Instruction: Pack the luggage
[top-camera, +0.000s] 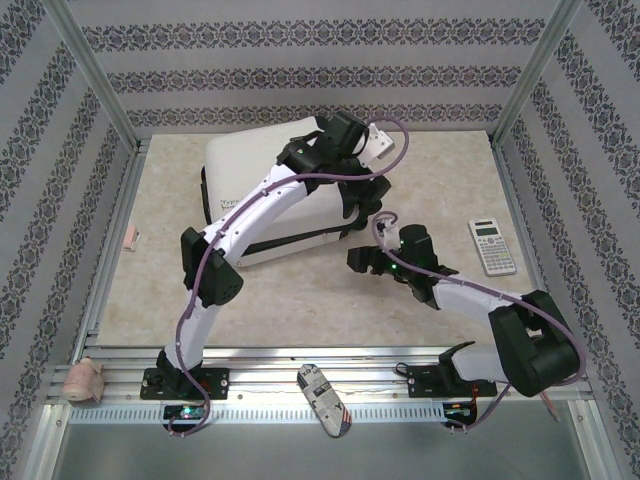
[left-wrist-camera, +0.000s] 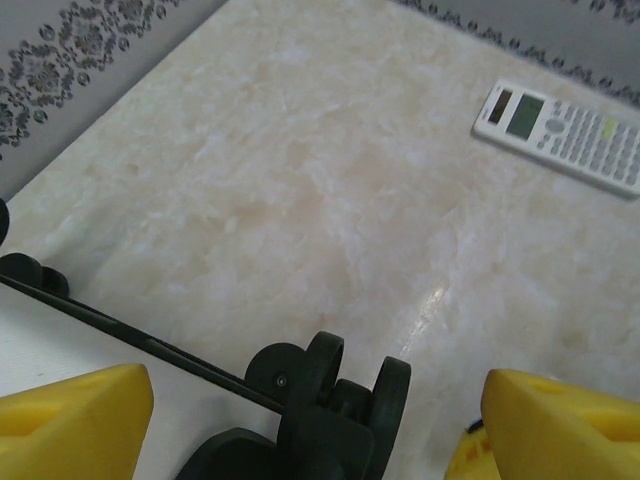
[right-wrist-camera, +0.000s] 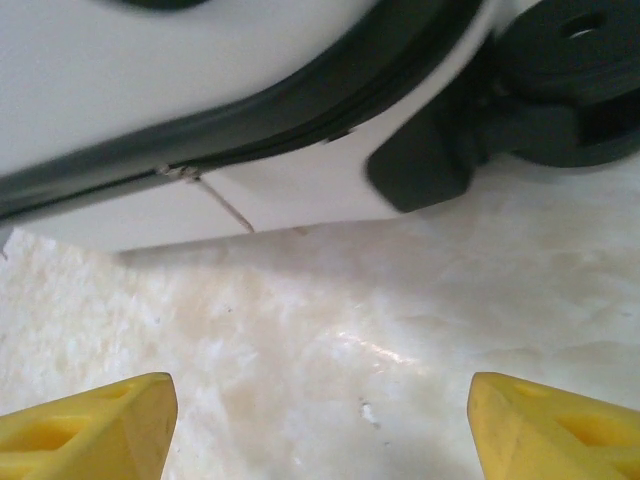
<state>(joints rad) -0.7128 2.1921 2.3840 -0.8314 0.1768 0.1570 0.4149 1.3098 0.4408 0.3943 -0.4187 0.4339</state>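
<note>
the luggage (top-camera: 250, 175) lies flat and closed on the table (top-camera: 300, 300), in the upper centre-left of the top view. its long axis runs roughly left to right across the frame, with the right end tipped slightly higher. the wheeled end points toward the right of the frame. the right wrist view shows its black zipper band (right-wrist-camera: 250, 115) running between the two white shells, and one black wheel (right-wrist-camera: 570, 90) at upper right. in the left wrist view a paired caster (left-wrist-camera: 330, 385) sits at bottom centre and another wheel (left-wrist-camera: 30, 275) at the left edge. there is black print on the shell (top-camera: 235, 202), too small to read.

the left gripper (left-wrist-camera: 318, 420) hangs over the wheeled end, its yellow fingers (left-wrist-camera: 75, 420) spread wide and clear of the caster, holding nothing. the right gripper (right-wrist-camera: 320, 425) is low by the luggage's near edge, its jaws also wide apart with only bare table between them.

one calculator (top-camera: 492, 247) lies to the right, well apart from the luggage, and its key labels are not legible. one small pink item (top-camera: 130, 238) lies at the left edge. one pinkish object (top-camera: 85, 380) and one patterned object (top-camera: 325, 400) rest on the near rail.
</note>
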